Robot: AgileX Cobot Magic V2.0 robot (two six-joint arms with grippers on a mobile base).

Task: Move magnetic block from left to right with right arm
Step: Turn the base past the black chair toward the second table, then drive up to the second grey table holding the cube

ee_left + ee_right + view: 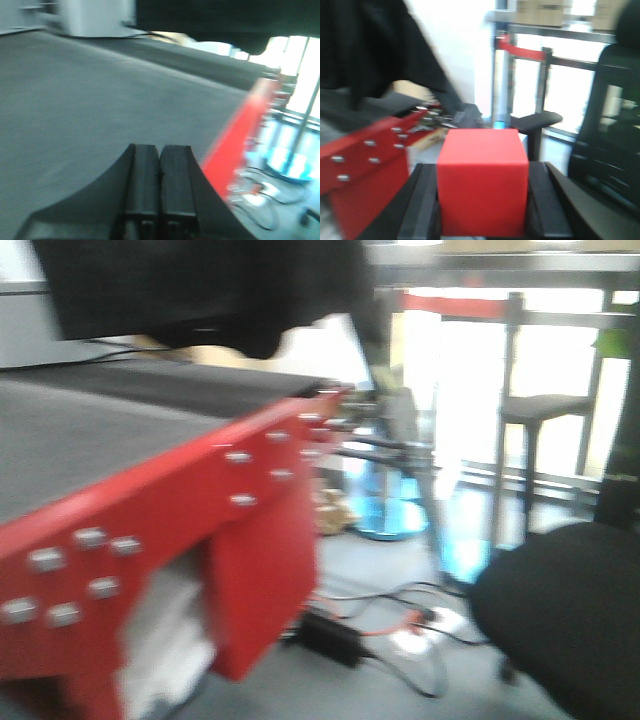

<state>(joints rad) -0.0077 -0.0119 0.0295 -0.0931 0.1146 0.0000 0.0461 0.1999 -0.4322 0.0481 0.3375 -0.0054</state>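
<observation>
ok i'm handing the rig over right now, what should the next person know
Left end effector: shut, empty, over the grey table top.
Right end effector: shut on the red block, which is held up in the air with the table's red edge showing beside it.
Done: block picked up.
Left: carry it to the right side, set it down, release. The drop spot is not in view.

Red-framed table, grey top, at 9 o'clock; bright windows at 2 o'clock; black chair at 4 o'clock.
</observation>
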